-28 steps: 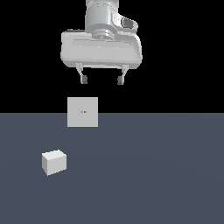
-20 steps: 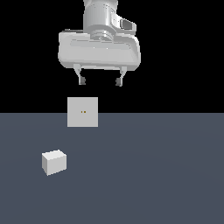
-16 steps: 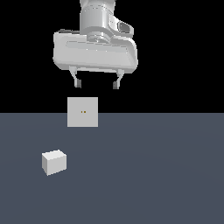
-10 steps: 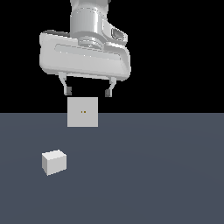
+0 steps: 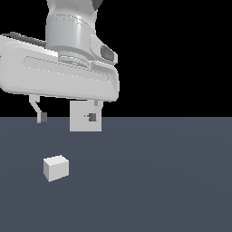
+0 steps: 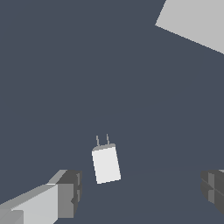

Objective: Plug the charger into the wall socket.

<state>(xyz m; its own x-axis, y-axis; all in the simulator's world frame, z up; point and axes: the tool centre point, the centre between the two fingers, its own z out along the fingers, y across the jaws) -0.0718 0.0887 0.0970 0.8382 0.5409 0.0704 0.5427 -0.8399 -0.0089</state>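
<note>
the gripper is hanging above the floor with its fingers spread wide apart, gripping nothing. the charger is sitting on the floor, well apart from the wall socket, its two prongs showing in the wrist view.

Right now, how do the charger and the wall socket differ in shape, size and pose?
The charger is a small box lying on the floor; the wall socket is a flat square plate standing upright. The socket looks larger than the charger. In the wrist view the charger shows two thin prongs, while in the exterior view the socket shows small marks near its centre. Both are plain light grey-white.
</note>
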